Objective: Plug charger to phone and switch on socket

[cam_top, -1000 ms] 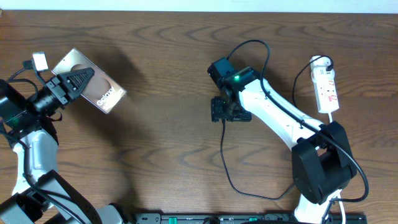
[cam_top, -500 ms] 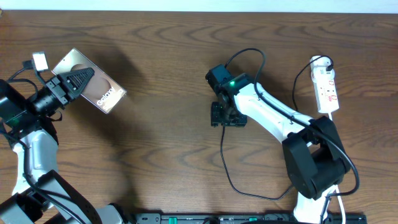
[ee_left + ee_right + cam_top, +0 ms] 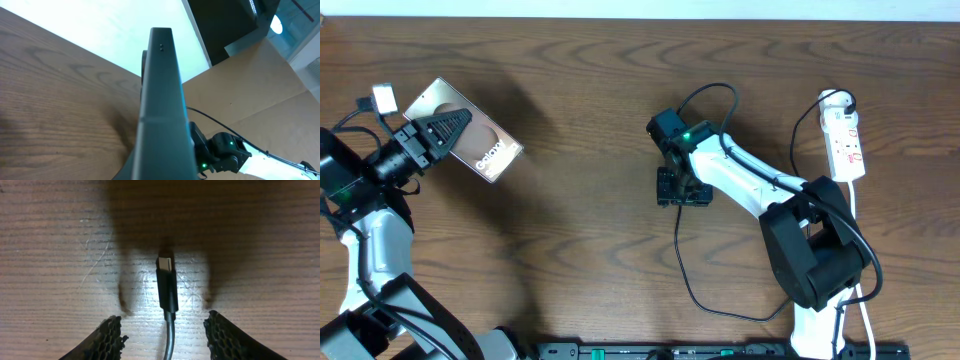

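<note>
At the far left, the left hand is clamped on the phone, which it holds at a slant above the worktop. The phone is a glossy bronze-brown slab with a pale round patch and white "Galaxy" lettering, and the left wrist view shows only its dark edge. In the middle, the right hand points down with its fingers apart on either side of the charger. The charger's narrow black plug lies flat on the wood, touching neither finger. At the far right lies the white socket, marked with red.
</note>
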